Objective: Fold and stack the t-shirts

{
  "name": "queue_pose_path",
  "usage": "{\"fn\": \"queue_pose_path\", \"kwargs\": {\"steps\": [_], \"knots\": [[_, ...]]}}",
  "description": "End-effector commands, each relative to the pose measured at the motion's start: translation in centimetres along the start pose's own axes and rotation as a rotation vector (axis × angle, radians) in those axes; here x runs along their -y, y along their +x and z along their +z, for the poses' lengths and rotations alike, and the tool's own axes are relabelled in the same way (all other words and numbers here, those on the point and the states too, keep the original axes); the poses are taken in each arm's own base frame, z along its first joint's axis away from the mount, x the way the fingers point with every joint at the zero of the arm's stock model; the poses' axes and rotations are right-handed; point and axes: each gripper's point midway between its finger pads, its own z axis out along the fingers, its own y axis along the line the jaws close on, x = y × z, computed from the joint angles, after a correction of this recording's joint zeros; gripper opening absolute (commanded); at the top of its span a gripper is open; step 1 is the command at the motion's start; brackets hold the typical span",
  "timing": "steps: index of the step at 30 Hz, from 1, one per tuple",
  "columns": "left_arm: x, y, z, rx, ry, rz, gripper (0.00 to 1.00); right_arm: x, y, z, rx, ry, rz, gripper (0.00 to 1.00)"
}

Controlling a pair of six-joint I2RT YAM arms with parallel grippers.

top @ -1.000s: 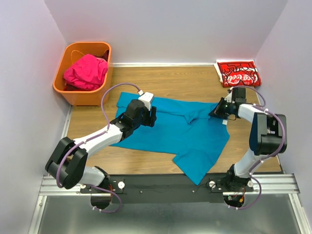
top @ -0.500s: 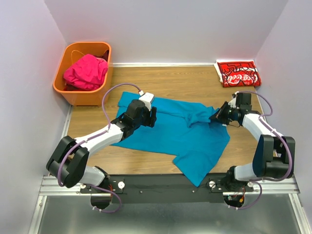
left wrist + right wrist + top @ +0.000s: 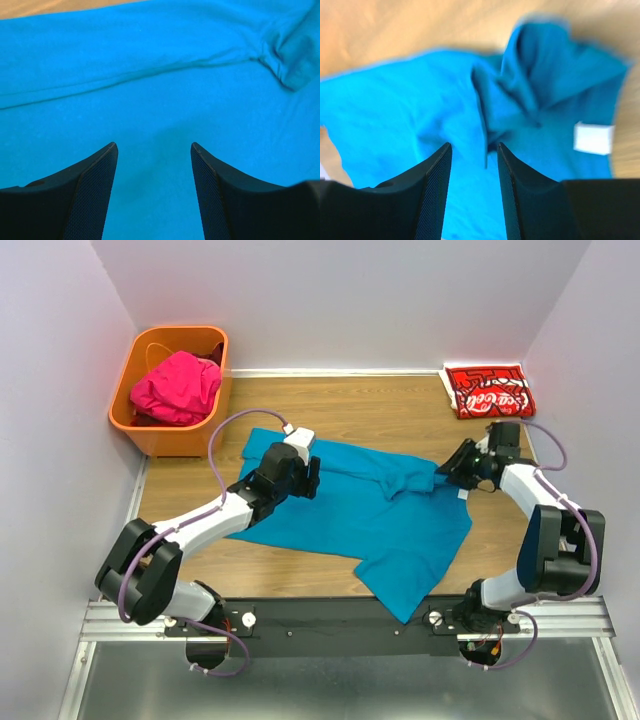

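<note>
Progress is partial: red t-shirt (image 3: pixel 488 391) lies folded at the bench's (image 3: pixel 380 405) far right corner, teal t-shirt (image 3: pixel 350 510) sprawls unfolded mid-bench, pink t-shirt (image 3: pixel 177 387) sits in the basket (image 3: pixel 165 440). Left fingers (image 3: pixel 95 190) and right fingers (image 3: pixel 432 195) stand apart over teal.

Lab booth: plain walls (image 3: pixel 350 300), aluminium mounting rail (image 3: pixel 590 618)

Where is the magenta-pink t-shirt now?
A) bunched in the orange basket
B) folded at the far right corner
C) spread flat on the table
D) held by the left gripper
A: the magenta-pink t-shirt lies bunched inside the orange basket at the far left; the teal t-shirt is the one spread on the table.
</note>
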Motion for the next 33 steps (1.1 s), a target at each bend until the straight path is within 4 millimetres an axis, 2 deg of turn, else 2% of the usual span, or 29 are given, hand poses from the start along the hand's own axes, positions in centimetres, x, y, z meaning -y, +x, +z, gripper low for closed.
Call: {"fn": "queue_pose_path", "kwargs": {"steps": [1,3,4,8,10,11,14,17,24,31,33], "knots": [[-3.5,-4.2,-0.1,0.095,-0.158,-0.067,0.68,1.2,-5.9,-2.4,0.188,0.064,0.018,0.49],[-4.9,-5.1,0.4,0.101,-0.189,-0.091,0.68,2.1,-7.3,-2.8,0.216,0.075,0.042,0.48],[-6.5,-5.6,0.7,0.106,-0.220,-0.114,0.68,2.3,-7.9,-2.6,0.223,0.072,0.049,0.45],[-9.2,-6.2,4.2,0.040,-0.250,-0.161,0.68,3.2,-9.1,-1.3,0.220,0.043,0.111,0.38],[-10.2,-5.6,5.6,-0.009,-0.267,-0.179,0.68,3.4,-9.2,-0.5,0.217,0.033,0.130,0.36],[-10.9,-5.0,7.0,-0.052,-0.269,-0.192,0.68,3.9,-8.6,0.2,0.198,0.033,0.155,0.33],[-11.7,-3.5,9.6,-0.120,-0.260,-0.230,0.68,4.8,-7.9,1.6,0.172,0.033,0.181,0.28],[-12.4,-2.5,11.3,-0.157,-0.259,-0.255,0.68,5.1,-7.6,2.5,0.152,0.019,0.173,0.24],[-14.5,-1.0,13.2,-0.214,-0.285,-0.288,0.68,4.9,-7.4,4.0,0.102,-0.030,0.152,0.23],[-15.0,-0.5,12.8,-0.235,-0.302,-0.294,0.68,4.1,-7.0,4.8,0.055,-0.088,0.171,0.19],[-15.2,-0.4,12.8,-0.241,-0.308,-0.301,0.68,4.3,-6.5,5.6,0.022,-0.101,0.179,0.17]]}}
